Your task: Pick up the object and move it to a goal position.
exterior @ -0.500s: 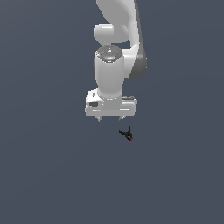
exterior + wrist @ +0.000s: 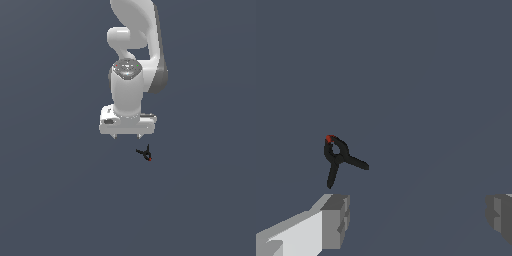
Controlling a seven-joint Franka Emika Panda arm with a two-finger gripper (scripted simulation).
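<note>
White arm (image 2: 131, 75) hangs down in the exterior view, its gripper (image 2: 127, 135) spread wide with nothing between the fingers, while the small black clamp (image 2: 145, 153) with a red tip lies on the grey floor (image 2: 55, 200) just below it, toward the exterior view's right. Seen from the wrist, the clamp (image 2: 338, 157) lies flat with two prongs splayed, apart from the grey fingertips (image 2: 336, 220), nearer one than the other.

No legible text or markings anywhere.

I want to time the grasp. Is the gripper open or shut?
Open. In the wrist view its two fingers stand far apart with bare floor between; the gripper holds nothing, and the clamp lies apart.
</note>
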